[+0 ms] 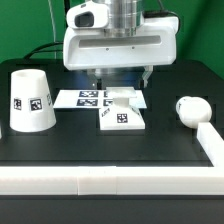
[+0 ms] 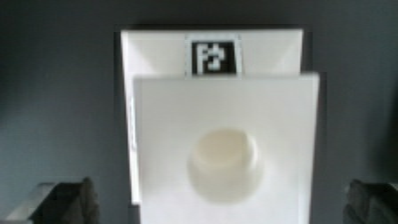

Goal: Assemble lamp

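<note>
1. White plastic base (image 1: 125, 119), with a sloped foot and a square top, lies mid-counter (image 1: 100, 150), directly under the claw (image 2: 219, 205). Marker tags show on its near edge.
2. Wrist view: a round hollow (image 2: 226, 160) sits in the base's top face. Beyond it is a tag (image 2: 214, 55) on a white surface; cannot tell whether that is the base or the marker board (image 1: 80, 98).
3. Shade (image 1: 30, 100), tapered, stands wide end down at the exterior view's left, well apart from the base. It has a tag on its side; its inside is hidden.
4. Bulb (image 1: 189, 108), round, lies at the exterior view's right near a white rail (image 1: 215, 150). Its stem is hard to make out.
5. Claw spread wide: dark fingers (image 2: 63, 202) stand either side of the base, a gap at each, gripping nothing. The exterior view shows the fingertips.
</note>
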Action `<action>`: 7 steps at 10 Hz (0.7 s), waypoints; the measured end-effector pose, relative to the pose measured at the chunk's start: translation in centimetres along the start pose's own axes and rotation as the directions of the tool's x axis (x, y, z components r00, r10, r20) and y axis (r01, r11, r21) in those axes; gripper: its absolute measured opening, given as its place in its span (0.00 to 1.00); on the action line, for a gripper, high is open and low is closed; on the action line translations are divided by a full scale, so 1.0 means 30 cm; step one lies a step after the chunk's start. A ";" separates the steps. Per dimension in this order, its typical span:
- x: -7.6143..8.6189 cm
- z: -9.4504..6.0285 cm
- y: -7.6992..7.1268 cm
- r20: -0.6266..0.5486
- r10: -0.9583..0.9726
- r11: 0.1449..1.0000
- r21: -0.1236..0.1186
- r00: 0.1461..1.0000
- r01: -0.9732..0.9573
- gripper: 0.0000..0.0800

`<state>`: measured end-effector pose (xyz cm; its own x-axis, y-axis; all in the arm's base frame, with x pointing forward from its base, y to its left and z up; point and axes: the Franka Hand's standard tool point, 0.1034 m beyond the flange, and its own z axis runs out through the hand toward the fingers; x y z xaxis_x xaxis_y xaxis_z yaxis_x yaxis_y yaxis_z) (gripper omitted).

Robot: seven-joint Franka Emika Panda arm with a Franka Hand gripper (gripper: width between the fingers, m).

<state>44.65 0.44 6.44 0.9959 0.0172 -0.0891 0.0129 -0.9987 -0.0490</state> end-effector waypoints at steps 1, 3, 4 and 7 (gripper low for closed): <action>-0.005 0.012 0.001 0.005 -0.006 1.000 0.001 1.000 0.006 0.87; -0.013 0.036 0.001 0.011 -0.007 1.000 0.002 1.000 0.007 0.87; -0.015 0.040 -0.001 0.014 -0.008 1.000 0.002 1.000 0.008 0.87; -0.017 0.052 -0.001 0.016 -0.015 1.000 0.003 1.000 0.015 0.76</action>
<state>44.00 0.54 4.93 0.9941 0.0329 -0.1038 0.0275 -0.9982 -0.0534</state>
